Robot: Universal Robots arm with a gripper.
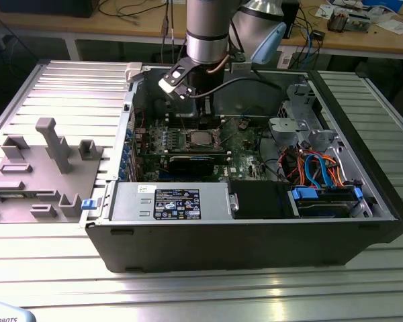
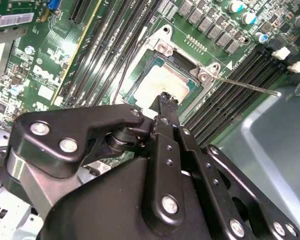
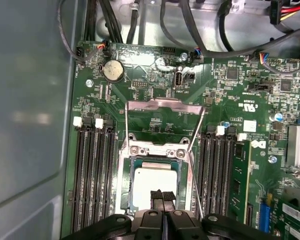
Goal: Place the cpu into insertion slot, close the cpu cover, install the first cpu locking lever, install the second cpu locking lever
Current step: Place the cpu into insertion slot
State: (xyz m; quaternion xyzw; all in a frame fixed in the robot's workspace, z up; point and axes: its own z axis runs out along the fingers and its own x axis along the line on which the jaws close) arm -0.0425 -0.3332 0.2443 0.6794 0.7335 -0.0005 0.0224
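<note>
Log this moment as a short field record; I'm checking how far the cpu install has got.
cpu: lying in the insertion slot, silver top up
cpu cover: open, swung back off the slot
locking levers: two thin rods, unlatched
gripper: jaws shut, tips over the cpu; contact unclear
computer case: open, on the slatted table
</note>
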